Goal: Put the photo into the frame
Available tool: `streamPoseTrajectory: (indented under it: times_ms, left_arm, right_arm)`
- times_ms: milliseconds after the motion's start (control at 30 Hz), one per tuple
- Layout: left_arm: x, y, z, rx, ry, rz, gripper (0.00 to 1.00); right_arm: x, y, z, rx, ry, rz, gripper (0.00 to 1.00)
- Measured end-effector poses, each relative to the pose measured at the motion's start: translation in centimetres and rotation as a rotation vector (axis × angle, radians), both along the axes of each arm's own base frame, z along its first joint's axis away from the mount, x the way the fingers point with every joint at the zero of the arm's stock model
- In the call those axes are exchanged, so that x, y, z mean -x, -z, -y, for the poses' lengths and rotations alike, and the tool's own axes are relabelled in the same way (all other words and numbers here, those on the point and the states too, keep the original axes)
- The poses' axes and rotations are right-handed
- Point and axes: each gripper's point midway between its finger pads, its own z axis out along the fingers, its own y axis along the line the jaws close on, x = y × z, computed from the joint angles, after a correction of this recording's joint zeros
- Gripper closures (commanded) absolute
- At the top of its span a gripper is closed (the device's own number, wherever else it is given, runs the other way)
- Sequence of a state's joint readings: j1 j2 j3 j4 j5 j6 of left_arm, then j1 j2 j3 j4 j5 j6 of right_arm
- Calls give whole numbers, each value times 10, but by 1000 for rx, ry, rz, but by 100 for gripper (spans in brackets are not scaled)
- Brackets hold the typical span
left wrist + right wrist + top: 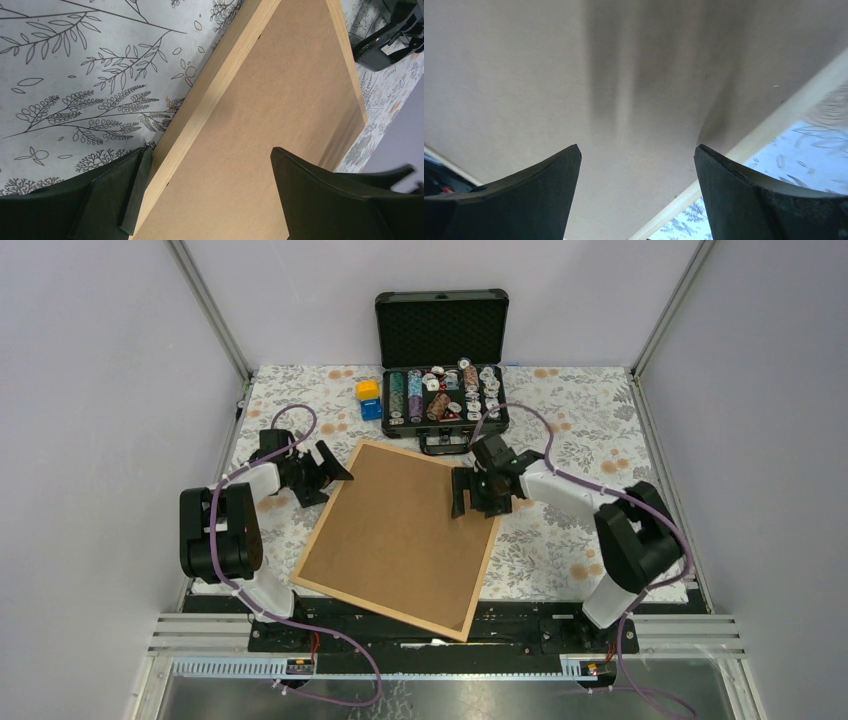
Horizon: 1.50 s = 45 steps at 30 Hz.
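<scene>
Two grippers, both open and empty. At left: left gripper (210,152) spread to full width, straddling the left rail of the frame (207,95), one finger over the bench (75,75), the other over the brown backing sheet (400,530); gripping nothing. At centre: frame flat on the bench, back side up, skewed, near corner past the bench's near edge. Photo not in view; possibly under the backing, cannot tell. At right: right gripper (637,147) spread wide, close above the backing near the right rail, holding nothing. Behind: open black case (441,330), just beyond the far rail. Handling, as judged: frame stiff, light, thin-railed; take hold across a rail, never on the flat face. Treat the photo as thin paper, easily creased; pinch at a margin only.
</scene>
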State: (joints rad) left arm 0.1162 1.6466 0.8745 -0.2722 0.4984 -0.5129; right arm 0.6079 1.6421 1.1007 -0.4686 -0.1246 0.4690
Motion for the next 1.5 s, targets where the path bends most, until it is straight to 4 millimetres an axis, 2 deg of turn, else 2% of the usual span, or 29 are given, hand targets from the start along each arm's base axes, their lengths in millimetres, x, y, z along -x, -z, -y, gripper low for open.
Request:
streamPoseTrajectory:
  times_ms: [100, 433, 667, 767, 867, 933, 1033, 1100, 1167, 1267, 1333, 1433, 1500]
  left_arm:
    - [0, 0, 0, 2, 1, -1, 1]
    - [0, 0, -1, -6, -2, -1, 1]
    - [20, -6, -16, -125, -51, -37, 1]
    - [35, -21, -18, -135, -97, -19, 1]
    - [58, -36, -14, -165, -146, -16, 1]
    - [73, -48, -6, -194, -165, -14, 1]
    - [97, -62, 23, -209, -127, -8, 1]
    - [114, -68, 33, -213, -127, -21, 1]
    - [126, -69, 31, -223, -155, -30, 1]
    - [124, -64, 25, -248, -172, -43, 1]
    - [113, -57, 17, -281, -171, -85, 1]
    - [72, -46, -8, -240, -212, -148, 2]
    - [48, -35, -33, -183, -272, -147, 2]
  right_arm:
    - [13, 37, 0, 7, 2, -69, 10]
    - [9, 23, -5, -6, 2, -54, 8]
    - [4, 8, -7, -18, -29, -5, 6]
    - [-9, -1, -4, -22, -29, 27, 0]
    - [-43, -13, 2, -29, -12, 89, 0]
    - [-70, -18, 3, -30, -8, 136, 0]
    - [-102, -17, -4, -38, -9, 176, 0]
    - [-113, -13, -13, -64, -21, 187, 0]
    - [-113, -8, -23, -107, -40, 162, 0]
    - [-109, -12, -49, -232, -55, 128, 1]
    - [-105, -21, -73, -325, -64, 124, 3]
    - [-91, -32, -121, -426, -104, 130, 11]
    - [-80, -35, -158, -489, -131, 121, 15]
